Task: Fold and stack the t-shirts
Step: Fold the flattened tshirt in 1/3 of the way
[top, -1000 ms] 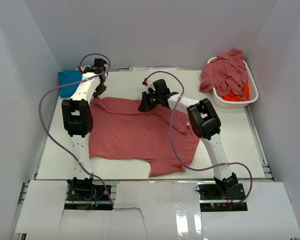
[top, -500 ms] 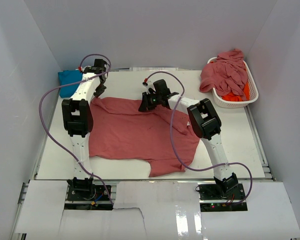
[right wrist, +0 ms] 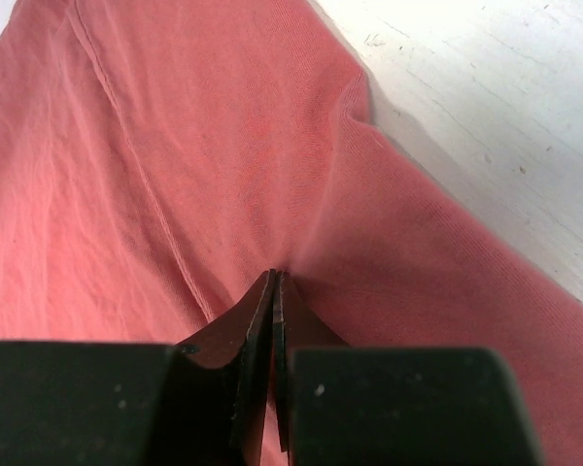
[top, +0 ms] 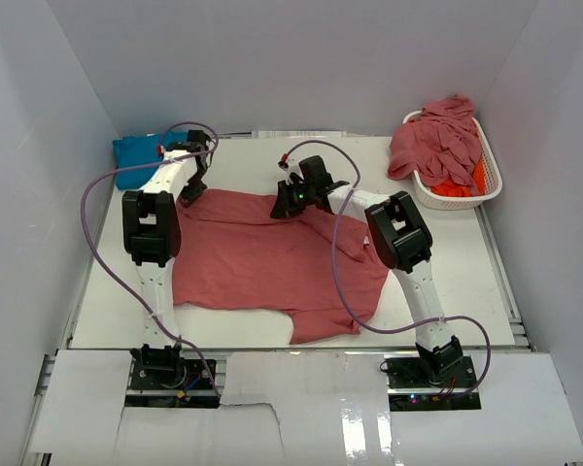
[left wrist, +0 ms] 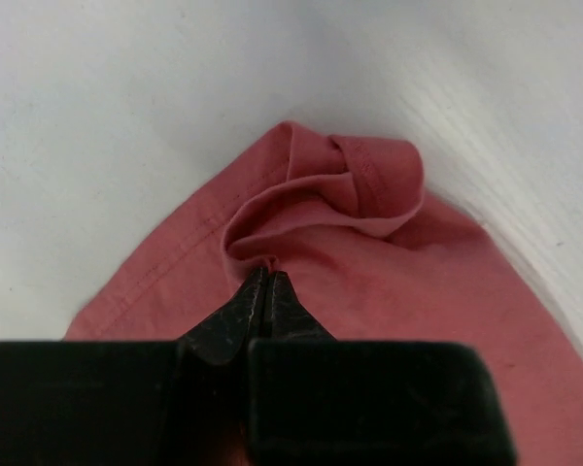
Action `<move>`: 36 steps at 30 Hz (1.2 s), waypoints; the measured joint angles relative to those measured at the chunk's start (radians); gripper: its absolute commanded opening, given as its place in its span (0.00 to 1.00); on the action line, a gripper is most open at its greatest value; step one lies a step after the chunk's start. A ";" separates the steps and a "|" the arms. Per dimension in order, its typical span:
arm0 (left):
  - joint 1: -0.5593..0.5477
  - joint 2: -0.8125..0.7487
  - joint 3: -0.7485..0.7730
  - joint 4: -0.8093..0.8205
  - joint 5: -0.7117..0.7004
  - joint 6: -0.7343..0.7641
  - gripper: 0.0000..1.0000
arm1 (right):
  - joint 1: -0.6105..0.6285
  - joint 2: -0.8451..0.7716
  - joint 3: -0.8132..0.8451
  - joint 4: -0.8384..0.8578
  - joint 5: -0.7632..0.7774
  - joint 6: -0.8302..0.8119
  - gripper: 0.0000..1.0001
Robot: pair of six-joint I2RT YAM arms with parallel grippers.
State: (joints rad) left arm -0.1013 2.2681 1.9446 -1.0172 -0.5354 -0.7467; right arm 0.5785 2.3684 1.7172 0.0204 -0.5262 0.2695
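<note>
Pinching the flat-spread, wrinkled rose-red t-shirt (top: 262,257) along its far edge with left tool (left wrist: 265,278) and right tool (right wrist: 275,282).

Top view: one spread t-shirt (top: 272,257) lies mid-desk (top: 447,282). My left hand (top: 188,193) is at its upper-left corner, my right hand (top: 283,207) at its upper edge, centre frame. The basket (top: 437,201), upper right, holds heaped t-shirts (top: 437,146). A lone t-shirt (top: 136,157) lies upper left.

The spread t-shirt (top: 262,262) is plain dusty rose; the corner t-shirt (top: 131,160) turquoise; the slatted basket (top: 437,201) white; the tabletop (top: 466,282) white.
</note>
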 measured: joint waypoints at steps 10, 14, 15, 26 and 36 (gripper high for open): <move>0.001 -0.017 -0.060 0.000 -0.006 -0.006 0.00 | 0.000 -0.014 -0.024 0.006 0.000 0.000 0.08; 0.005 -0.024 -0.061 0.000 -0.021 -0.003 0.00 | 0.000 -0.017 -0.028 0.005 0.000 0.000 0.08; 0.008 -0.026 -0.061 0.000 -0.025 -0.002 0.00 | 0.000 -0.017 -0.028 0.005 0.000 0.000 0.08; 0.035 -0.032 -0.072 0.006 -0.045 0.016 0.04 | 0.001 -0.018 -0.030 0.006 0.000 0.000 0.08; 0.049 -0.083 -0.169 0.036 -0.043 0.021 0.06 | 0.001 -0.019 -0.030 0.005 0.000 0.000 0.08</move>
State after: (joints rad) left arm -0.0521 2.1853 1.7752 -0.9813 -0.5781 -0.7261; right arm 0.5793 2.3497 1.6871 0.0250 -0.5259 0.2695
